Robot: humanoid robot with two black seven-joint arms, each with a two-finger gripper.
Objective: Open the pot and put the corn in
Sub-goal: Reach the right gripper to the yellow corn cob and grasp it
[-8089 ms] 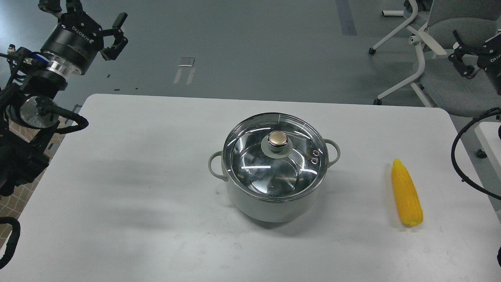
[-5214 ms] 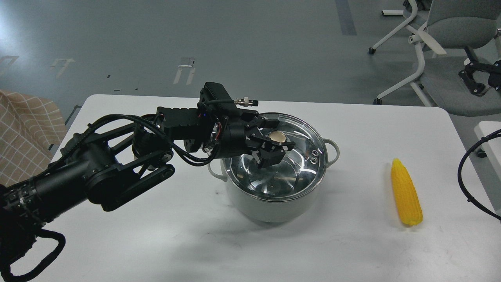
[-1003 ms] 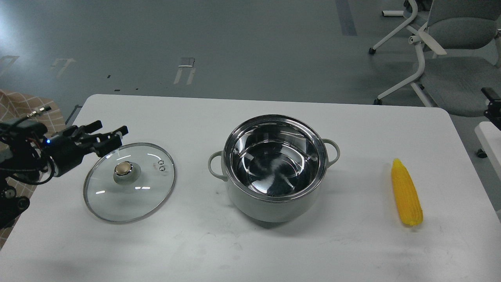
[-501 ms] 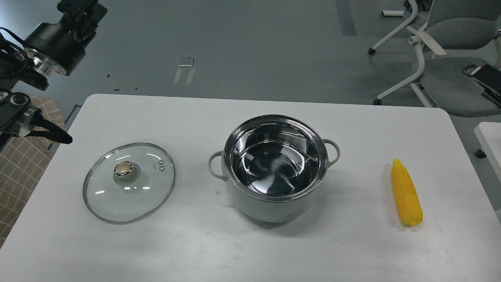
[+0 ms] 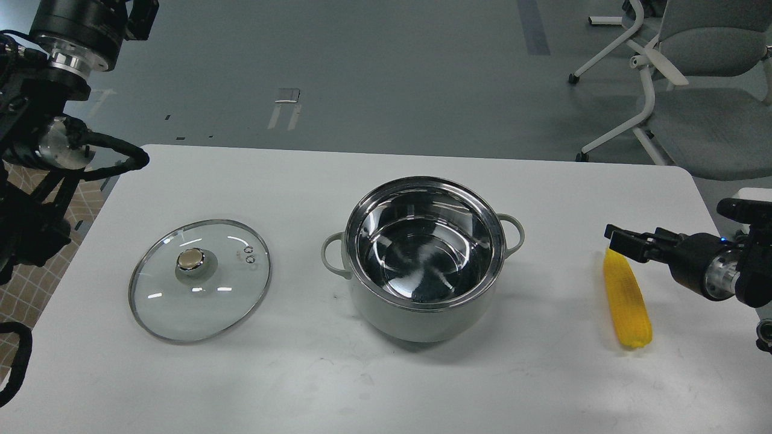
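Steel interior of the pot [image 5: 425, 253] shows bare; glass lid [image 5: 199, 280] lies flat on the worktop [image 5: 313, 374], well off to the pot's left. Opening step looks done; corn step is in hand.

Right pincer [image 5: 621, 244] comes in low from the right edge, its tip over the pointed far end of the corn [image 5: 627, 304]. Fingers are dark and bunched end-on, so I cannot tell whether they stand apart or together; nothing is held. Most of the cob runs toward the viewer from the tip. Pot sits well to the pincer's left.

Left pincer [image 5: 142, 15] is raised at the top left corner, cut off by the edge; state not readable.

Next move, as I judge it: shift nearer the cob's thicker middle, straddle it across its width, close, lift, carry left over the rim.
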